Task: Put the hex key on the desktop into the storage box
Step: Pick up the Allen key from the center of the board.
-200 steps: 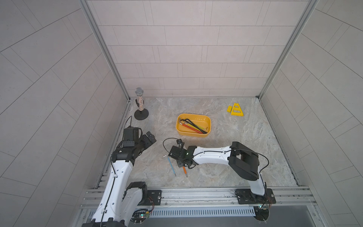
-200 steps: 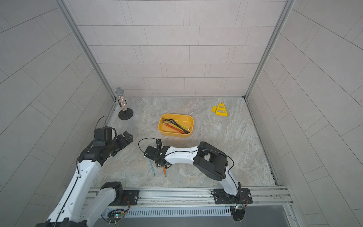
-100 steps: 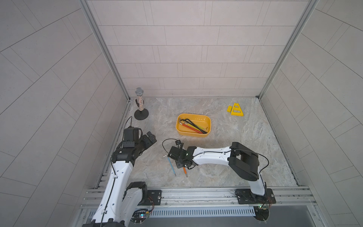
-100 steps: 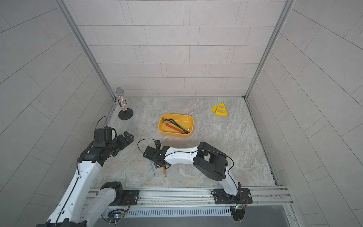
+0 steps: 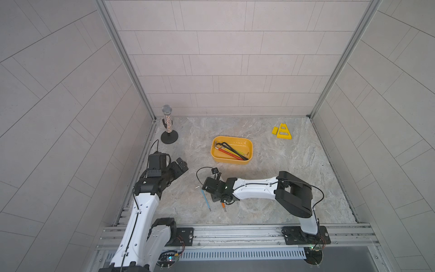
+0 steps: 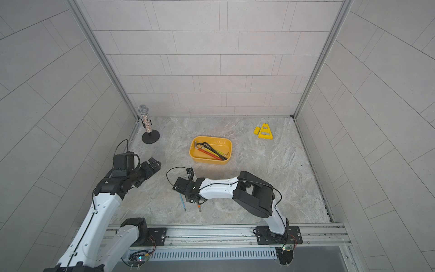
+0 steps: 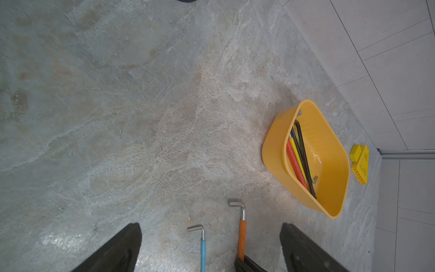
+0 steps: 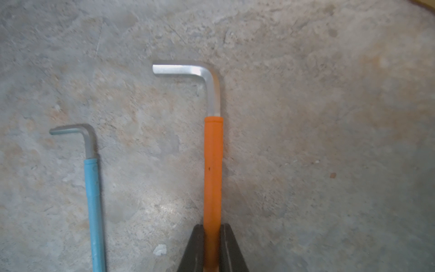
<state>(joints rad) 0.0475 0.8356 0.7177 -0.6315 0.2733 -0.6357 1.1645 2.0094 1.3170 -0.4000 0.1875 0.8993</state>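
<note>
Right wrist view gave us the clearest look at the orange hex key (image 8: 213, 169): it lay flat on the worktop (image 8: 317, 106), its bare silver short arm bent toward the left at the far end. We saw the right gripper (image 8: 212, 229) closed narrowly on the near part of the orange sleeve, one dark finger pressed against each side. Just to the left, parallel and not touching, lay a thinner blue hex key (image 8: 94, 193), bent the same way.

In both top views the two keys sat near the front of the worktop, a little left of centre, with the right arm's wrist covering most of the orange one, so that only its near tip (image 5: 223, 207) (image 6: 199, 207) showed. Farther back, well apart from them, stood the storage box (image 5: 229, 161) (image 6: 209, 161), which already held several hex keys (image 5: 231, 150) in black, red and yellow.

Over the left side of the worktop we saw the left gripper (image 5: 180, 165) held above the surface; the left wrist view showed its fingers (image 7: 117, 249) spread wide with nothing between them.

At the far left corner stood a microphone (image 5: 167, 120) on a round base, and at the far right a small yellow triangular stand (image 5: 284, 132).
</note>
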